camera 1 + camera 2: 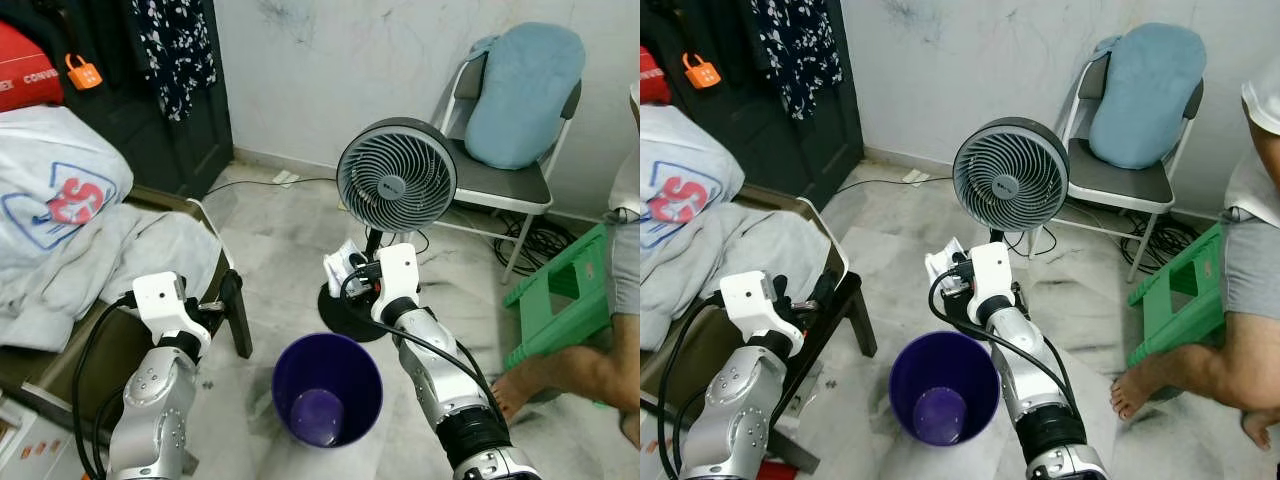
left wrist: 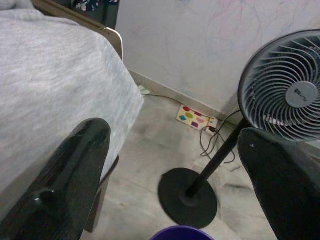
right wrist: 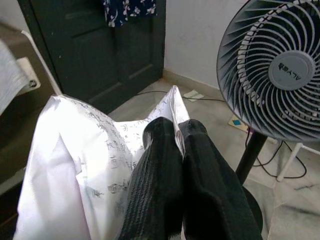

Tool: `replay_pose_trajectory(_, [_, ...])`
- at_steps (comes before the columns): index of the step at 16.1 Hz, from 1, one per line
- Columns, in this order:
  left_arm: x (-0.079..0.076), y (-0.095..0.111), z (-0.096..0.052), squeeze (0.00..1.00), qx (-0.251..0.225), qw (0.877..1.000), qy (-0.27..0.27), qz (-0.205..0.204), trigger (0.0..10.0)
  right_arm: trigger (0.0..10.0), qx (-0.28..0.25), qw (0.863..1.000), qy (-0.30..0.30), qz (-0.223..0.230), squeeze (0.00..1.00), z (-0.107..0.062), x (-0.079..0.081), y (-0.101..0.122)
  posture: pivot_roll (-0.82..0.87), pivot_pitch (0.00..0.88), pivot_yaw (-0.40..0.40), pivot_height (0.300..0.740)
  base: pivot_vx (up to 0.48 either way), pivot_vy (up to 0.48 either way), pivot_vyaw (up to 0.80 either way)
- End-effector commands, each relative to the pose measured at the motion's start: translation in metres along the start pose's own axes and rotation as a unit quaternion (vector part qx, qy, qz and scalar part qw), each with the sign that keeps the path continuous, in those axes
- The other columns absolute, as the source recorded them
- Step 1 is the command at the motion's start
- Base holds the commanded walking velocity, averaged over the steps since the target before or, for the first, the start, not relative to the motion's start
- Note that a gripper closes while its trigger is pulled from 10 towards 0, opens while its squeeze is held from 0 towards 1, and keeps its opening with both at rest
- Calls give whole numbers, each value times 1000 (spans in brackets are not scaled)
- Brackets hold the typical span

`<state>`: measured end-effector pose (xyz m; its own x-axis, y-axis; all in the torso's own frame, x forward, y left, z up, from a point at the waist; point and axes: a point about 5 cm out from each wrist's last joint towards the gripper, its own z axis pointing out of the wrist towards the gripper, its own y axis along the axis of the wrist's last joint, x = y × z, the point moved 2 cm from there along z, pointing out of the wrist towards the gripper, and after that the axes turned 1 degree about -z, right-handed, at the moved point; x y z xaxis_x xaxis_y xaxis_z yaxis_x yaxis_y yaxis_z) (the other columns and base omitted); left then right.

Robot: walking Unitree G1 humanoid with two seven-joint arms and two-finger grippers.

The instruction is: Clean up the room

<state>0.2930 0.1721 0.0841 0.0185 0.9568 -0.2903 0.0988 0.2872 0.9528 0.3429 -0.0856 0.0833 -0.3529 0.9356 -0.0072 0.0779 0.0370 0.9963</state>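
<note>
Purple bin point(image 1: 327, 390) stands on the floor below the right gripper point(image 1: 352, 272), beside a fan point(image 1: 396, 175). In the left wrist view, the left gripper point(image 2: 175, 185) is spread wide. In the right wrist view, fingers point(image 3: 155, 185) pinch white printed paper point(image 3: 85, 165).

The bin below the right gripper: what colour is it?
Purple bin, clearest in the left eye view.

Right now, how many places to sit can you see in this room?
2: a grey folding chair against the wall behind the fan, and a green stool on the floor beside the person's leg. Others may be hidden.
</note>
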Motion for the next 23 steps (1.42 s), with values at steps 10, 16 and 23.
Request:
replay_pose_trajectory(10, [1, -2, -1, 0, 6, 1000, 0, 6, 10000, 10000, -5, 1000, -1, -2, 0, 0, -1, 0, -42, 19, -51, 740, 294, 0, 0])
replay_pose_trajectory(16, [2, -2, 1, 0, 10, 1000, 1, 7, 10000, 10000, -6, 1000, -2, 0, 0, 1, -1, 1, -42, 24, -49, 740, 335, 0, 0])
replay_pose_trajectory(23, [3, 1, 1, 0, -1, 1000, 3, 1, 10000, 10000, -8, 1000, -3, 0, 0, 2, -1, 2, -44, 23, -49, 740, 196, 0, 0])
